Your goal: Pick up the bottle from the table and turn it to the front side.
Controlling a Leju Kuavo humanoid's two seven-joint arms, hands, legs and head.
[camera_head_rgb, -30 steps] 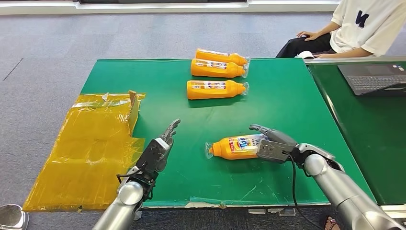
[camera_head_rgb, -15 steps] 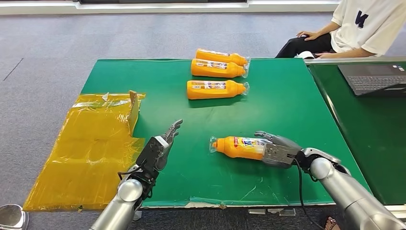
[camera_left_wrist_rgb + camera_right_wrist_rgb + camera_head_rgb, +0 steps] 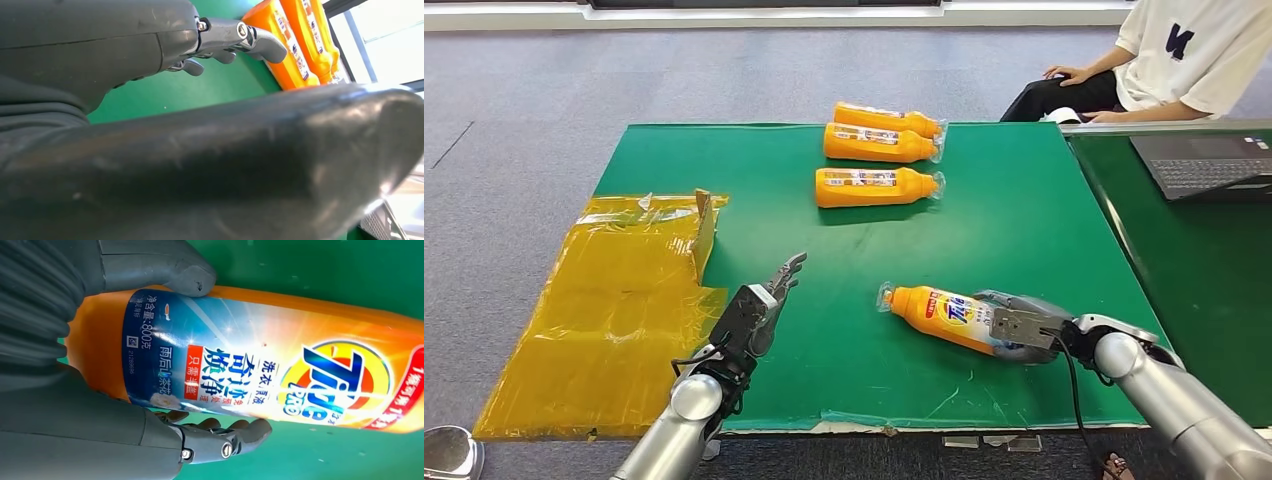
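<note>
Now, bottle [image 3: 939,316]: near front of green tabletop [image 3: 1024,220], long axis slanting, cap toward far-left, label up.
Right hand [image 3: 1022,330]: wraps the base end.
Left hand [image 3: 754,315]: well apart, fingers spread, empty.

surface: green table [image 3: 1024,220] | far side: three orange bottles [image 3: 876,187] laid on their sides, side by side | near right: one orange bottle [image 3: 939,313] on its side, label up | left edge: yellow sheet [image 3: 614,300] draped over
</note>
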